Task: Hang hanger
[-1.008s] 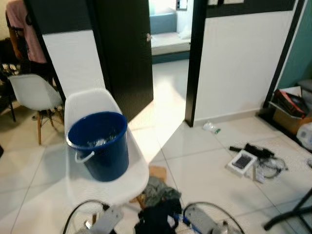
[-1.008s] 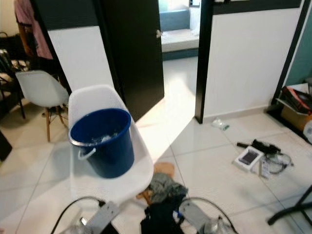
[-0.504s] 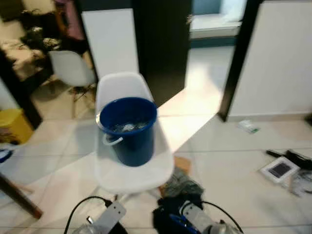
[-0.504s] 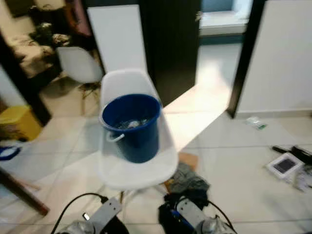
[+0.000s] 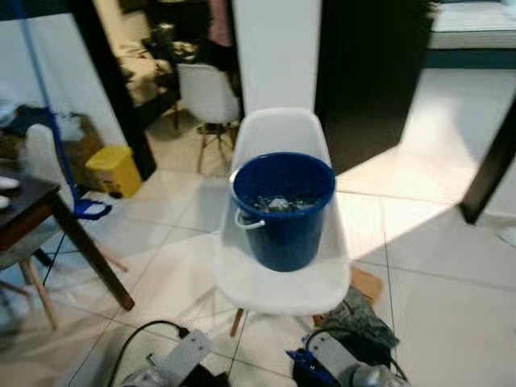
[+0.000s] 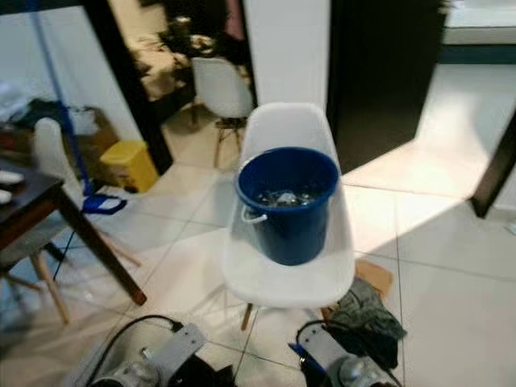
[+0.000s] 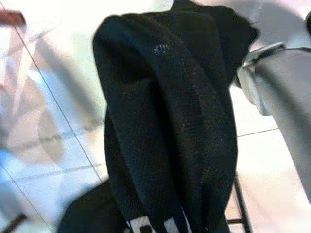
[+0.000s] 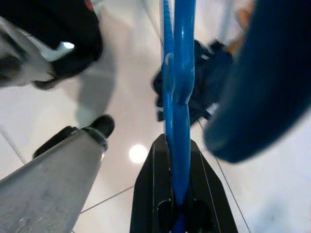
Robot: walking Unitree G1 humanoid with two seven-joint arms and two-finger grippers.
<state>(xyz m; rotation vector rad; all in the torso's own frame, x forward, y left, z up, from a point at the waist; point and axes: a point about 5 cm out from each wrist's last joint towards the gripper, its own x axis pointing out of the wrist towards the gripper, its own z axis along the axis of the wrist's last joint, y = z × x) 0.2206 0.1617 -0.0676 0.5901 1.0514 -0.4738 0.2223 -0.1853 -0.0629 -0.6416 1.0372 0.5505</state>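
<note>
Since the earlier pictures the whole view has swung toward the robot's left: the doorway has moved to the right edge and the things on the floor at the right have gone out of the picture, while a dark table (image 5: 32,205), a yellow bin (image 5: 114,169) and a blue mop pole (image 5: 50,121) have come in at 9 to 10 o'clock; this is the camera turning, and the bucket sits on its chair as before. The white chair (image 5: 282,282) stands near the middle, and the blue bucket (image 5: 284,208) rests on its seat, with something pale and shiny inside that I cannot identify. A second white chair (image 5: 208,95) stands farther away at 11 o'clock, and the back of another pale chair (image 5: 40,153) is beside the table at 9 o'clock. At 5 o'clock from the near chair a grey-green cloth (image 5: 364,318) lies crumpled on the tiled floor (image 5: 451,290), beside a brown flat piece (image 5: 367,284). Both silver arms come up at 6 o'clock. In the right wrist view the right gripper (image 8: 176,194) is clenched on the blue hanger (image 8: 175,73); the hanger's bar passes between the two black fingers (image 8: 148,194) and runs away from them, above the tiles. In the left wrist view the left gripper is covered by a black garment (image 7: 170,121) that hangs in thick folds in front of the camera, so I cannot tell if its fingers are closed or apart; a silver arm (image 7: 286,111) is just beside the garment.
</note>
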